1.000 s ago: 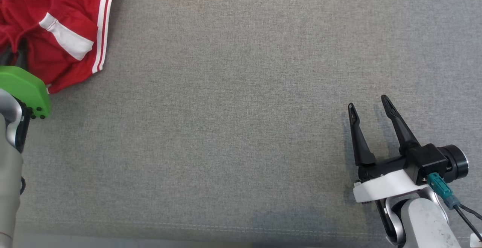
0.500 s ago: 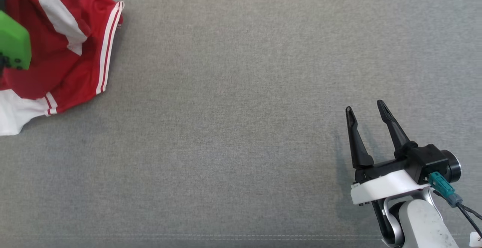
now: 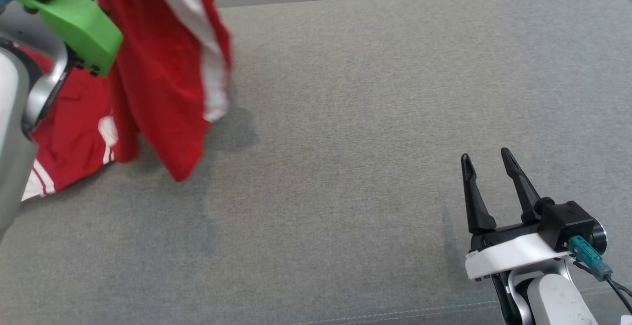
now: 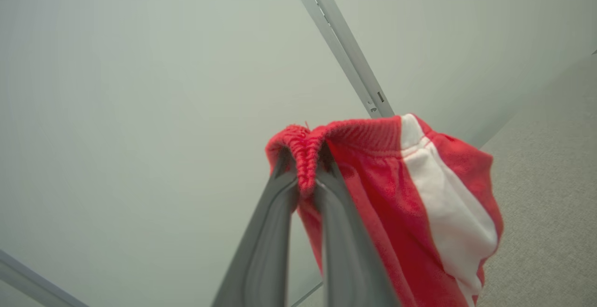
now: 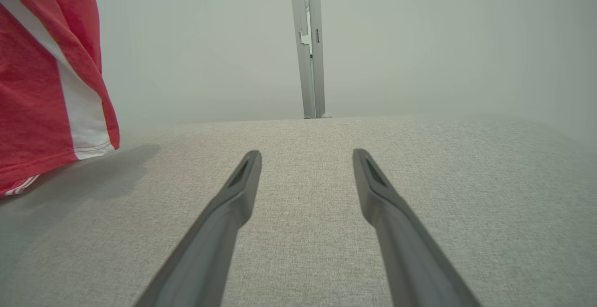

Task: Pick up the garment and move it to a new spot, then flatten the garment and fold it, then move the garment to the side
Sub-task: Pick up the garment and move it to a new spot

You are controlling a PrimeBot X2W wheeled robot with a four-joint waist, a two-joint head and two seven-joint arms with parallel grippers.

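- Hoisted red shorts (image 3: 163, 68) off the crumpled heap since 1 s ago; now dangling from L gripper (image 4: 305, 169) over far-left of bench (image 3: 370, 117). Also tilted head cam up, hence far bench edge in frame. Not a move of the things.
- Pinching bunched waistband (image 4: 354, 132) w/ L gripper, nearly closed, ribbed elastic folded betw the fingertips.
- Keeping R gripper (image 3: 486, 159) spread wide, holding nothing, low at near-right, well apart from the cloth.
- Step in hand, by judgement: carry to new spot.
  - Raise till lowest cloth clears the grey fabric top, else drag + twist.
  - Swing slowly toward mid-bench; expect sway from the loose hanging leg.
  - Hold the pinch firm, no jerks; thick elastic bunch, likely to slip.
  - Lower hem first, then lay waistband away from it, to spread rather than re-heap.
  - Bring R gripper in only after set-down, for flattening.
- Hidden / unclear:
  - L gripper fingers out of frame in head view.
  - Left part of shorts cut off by frame edge + pale forearm.
  - Can't tell whether low end at left rests on bench or hangs just above.
  - Second leg hard to separate from the folds; front vs back unreadable.
  - Metal post (image 5: 308, 41) behind bench, top cut off.
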